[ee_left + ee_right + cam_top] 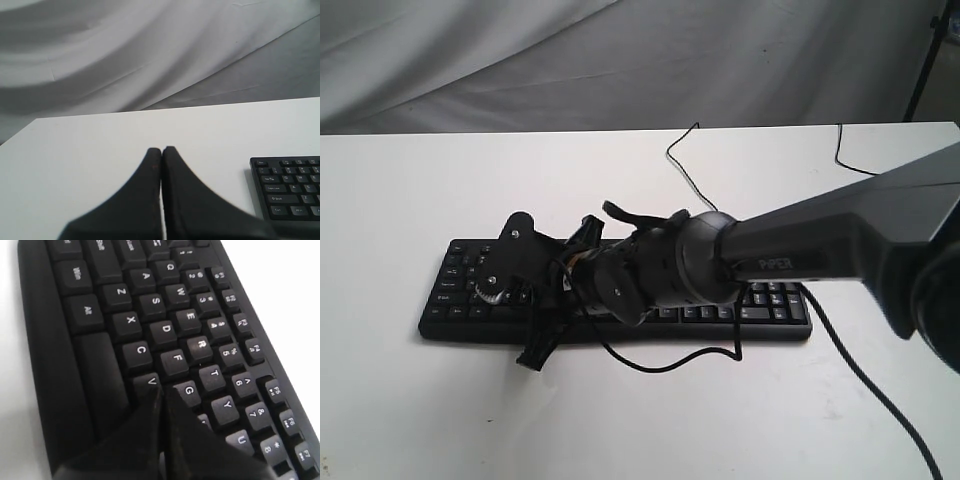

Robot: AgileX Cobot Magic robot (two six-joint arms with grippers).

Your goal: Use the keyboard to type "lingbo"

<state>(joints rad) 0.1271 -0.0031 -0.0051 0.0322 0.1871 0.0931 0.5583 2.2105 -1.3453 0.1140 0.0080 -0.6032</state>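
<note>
The black keyboard [772,312] lies across the middle of the white table [410,200]. My right arm reaches from the right across it, and its gripper [538,302] hangs over the left half, where its tips are hard to pick out among black parts. In the right wrist view the right gripper [161,390] is shut and empty, its tips low over the keyboard [165,330] between the V key [151,381] and the G key [189,390]; contact cannot be judged. My left gripper [161,149] is shut and empty above bare table, left of the keyboard's [290,190] end. It is outside the exterior view.
The keyboard's thin cable [682,160] runs to the back edge. A second black cable [880,400] trails along the right side, and a loose loop [660,362] hangs before the keyboard. Grey cloth [620,60] backs the table. A stand leg [925,60] rises at the back right.
</note>
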